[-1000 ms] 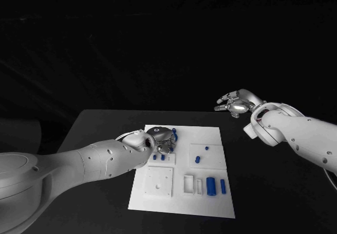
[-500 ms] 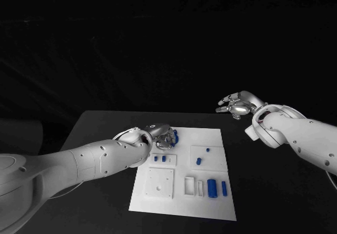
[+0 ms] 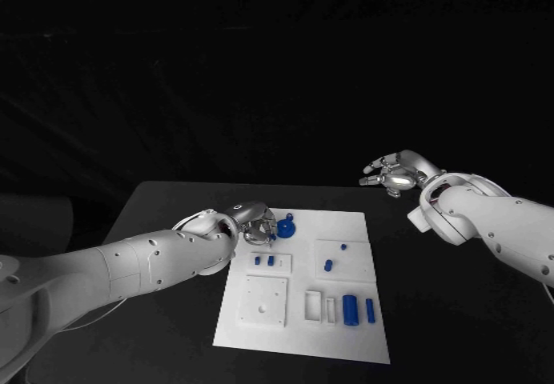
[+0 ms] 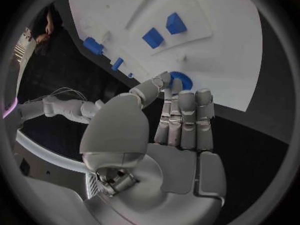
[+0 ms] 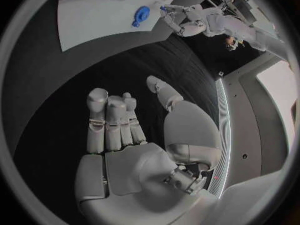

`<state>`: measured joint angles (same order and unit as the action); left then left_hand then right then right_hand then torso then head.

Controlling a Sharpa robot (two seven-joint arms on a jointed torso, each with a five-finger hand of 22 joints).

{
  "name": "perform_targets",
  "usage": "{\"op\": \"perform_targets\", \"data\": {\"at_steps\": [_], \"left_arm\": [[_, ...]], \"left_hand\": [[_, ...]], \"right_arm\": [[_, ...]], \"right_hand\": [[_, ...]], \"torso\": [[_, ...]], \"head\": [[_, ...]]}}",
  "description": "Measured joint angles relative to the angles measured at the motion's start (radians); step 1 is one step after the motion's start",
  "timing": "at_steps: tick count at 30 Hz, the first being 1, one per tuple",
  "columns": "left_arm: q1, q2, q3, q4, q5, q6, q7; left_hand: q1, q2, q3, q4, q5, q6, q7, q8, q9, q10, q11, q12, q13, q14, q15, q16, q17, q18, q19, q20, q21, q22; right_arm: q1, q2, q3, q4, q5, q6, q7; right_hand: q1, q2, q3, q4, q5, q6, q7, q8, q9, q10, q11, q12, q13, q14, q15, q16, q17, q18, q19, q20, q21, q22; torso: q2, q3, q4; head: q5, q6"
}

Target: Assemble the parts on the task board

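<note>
Left hand (image 3: 256, 223) sits over the far left corner of the task board (image 3: 347, 336), fingers curled down beside a round blue part (image 3: 285, 230) that lies on the board just off the fingertips. Head view hides the contact behind the knuckles. Left wrist view settles some of it: the left hand (image 4: 169, 130) has its fingers (image 4: 187, 120) straight and close together, tips reaching the toothed blue part (image 4: 180, 79), thumb alongside; whether the part is pinched or merely touched, cannot tell. Same wrist view shows two square blue parts (image 4: 164, 30) seated in a raised panel beyond the fingertips, and further small blue parts (image 4: 94, 46) toward the board's other edge. Head view lays out the rest nearer the robot than the hand: a pair of small blue parts (image 3: 264, 260), two more on a square panel (image 3: 328, 265), and blue cylinders (image 3: 349, 308) lying beside empty slots close to the near edge. Right hand (image 3: 392, 173) hangs well apart from the board, above the table's far right corner, holding nothing. Right wrist view shows it plainly: right hand (image 5: 131, 135) open-palmed, fingers loosely extended over black table (image 5: 75, 85), with the board's corner and the round blue part (image 5: 140, 14) far beyond its fingertips.
</note>
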<state>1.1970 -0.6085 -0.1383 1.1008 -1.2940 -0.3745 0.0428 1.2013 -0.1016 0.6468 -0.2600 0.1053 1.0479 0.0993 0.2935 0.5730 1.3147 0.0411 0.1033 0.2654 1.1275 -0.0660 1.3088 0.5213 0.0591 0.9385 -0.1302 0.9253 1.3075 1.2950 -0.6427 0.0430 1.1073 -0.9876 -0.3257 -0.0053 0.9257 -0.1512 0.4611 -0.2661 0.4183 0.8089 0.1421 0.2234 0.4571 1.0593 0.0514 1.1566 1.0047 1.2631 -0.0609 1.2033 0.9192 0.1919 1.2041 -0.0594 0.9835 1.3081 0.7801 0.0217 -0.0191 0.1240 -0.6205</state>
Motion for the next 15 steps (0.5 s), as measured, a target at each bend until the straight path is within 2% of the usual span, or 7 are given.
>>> {"op": "perform_targets", "data": {"at_steps": [15], "left_arm": [[0.000,-0.040,-0.001,0.010,0.007,0.016,-0.001]], "left_hand": [[0.001,-0.001,0.000,0.000,0.000,0.002,-0.005,0.000,0.000,0.000,0.000,-0.003,0.001,0.000,0.000,0.000,0.000,0.000,0.000,0.000,0.000,0.000]], "right_arm": [[0.000,-0.003,0.000,0.000,0.000,0.000,0.000]], "right_hand": [[0.000,0.000,0.000,0.000,0.000,0.000,0.000,0.000,0.000,0.000,0.000,0.000,-0.001,0.003,0.003,0.000,0.000,0.000,-0.002,-0.001,0.000,0.000]], "torso": [[0.001,-0.0005,-0.0009]], "head": [[-0.002,-0.008]]}}
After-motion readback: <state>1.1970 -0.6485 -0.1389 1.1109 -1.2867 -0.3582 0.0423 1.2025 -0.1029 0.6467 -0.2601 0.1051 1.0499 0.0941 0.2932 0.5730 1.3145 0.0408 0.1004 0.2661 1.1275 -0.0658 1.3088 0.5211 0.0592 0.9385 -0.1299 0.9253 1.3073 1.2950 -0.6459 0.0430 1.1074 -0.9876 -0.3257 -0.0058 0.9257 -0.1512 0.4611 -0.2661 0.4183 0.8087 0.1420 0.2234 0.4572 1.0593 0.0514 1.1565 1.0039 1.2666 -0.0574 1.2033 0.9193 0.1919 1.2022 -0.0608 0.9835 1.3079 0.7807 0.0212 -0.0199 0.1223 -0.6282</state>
